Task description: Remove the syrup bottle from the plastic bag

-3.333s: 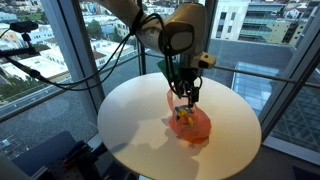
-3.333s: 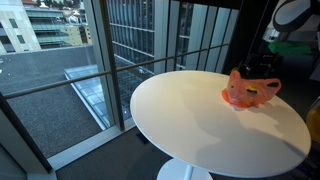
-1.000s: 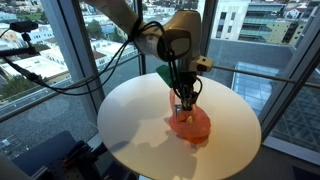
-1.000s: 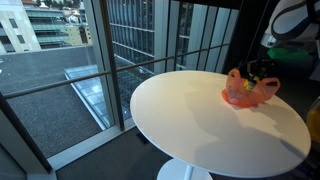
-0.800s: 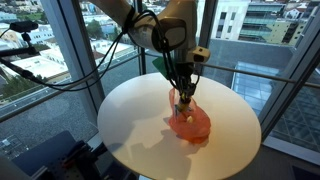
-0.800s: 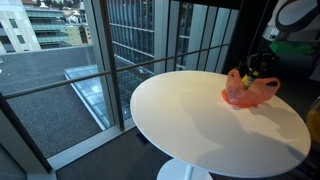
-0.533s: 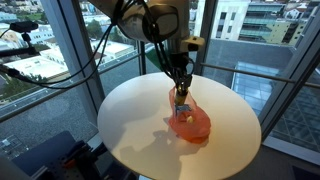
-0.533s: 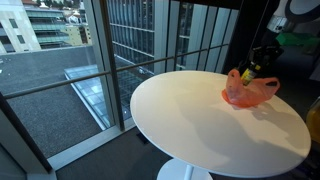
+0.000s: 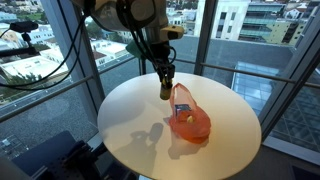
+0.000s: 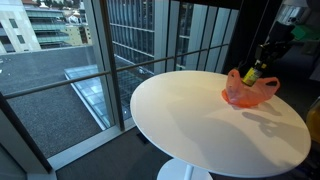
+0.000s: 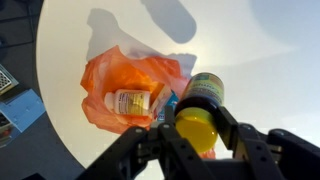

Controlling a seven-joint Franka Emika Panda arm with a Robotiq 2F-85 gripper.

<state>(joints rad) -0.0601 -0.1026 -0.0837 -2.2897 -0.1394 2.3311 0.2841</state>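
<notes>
orange plastic bag (image 11: 108, 78), yellow-capped syrup bottle (image 11: 200, 110), white table (image 11: 265, 70)

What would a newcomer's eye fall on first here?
The crumpled orange plastic bag lying on the round white table, near its middle in an exterior view. Next, the pincer, shut on a yellow-capped syrup bottle and holding it above the table, outside the bag.

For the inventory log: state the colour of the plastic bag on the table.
Orange; the plastic bag shows best in the wrist view.
</notes>
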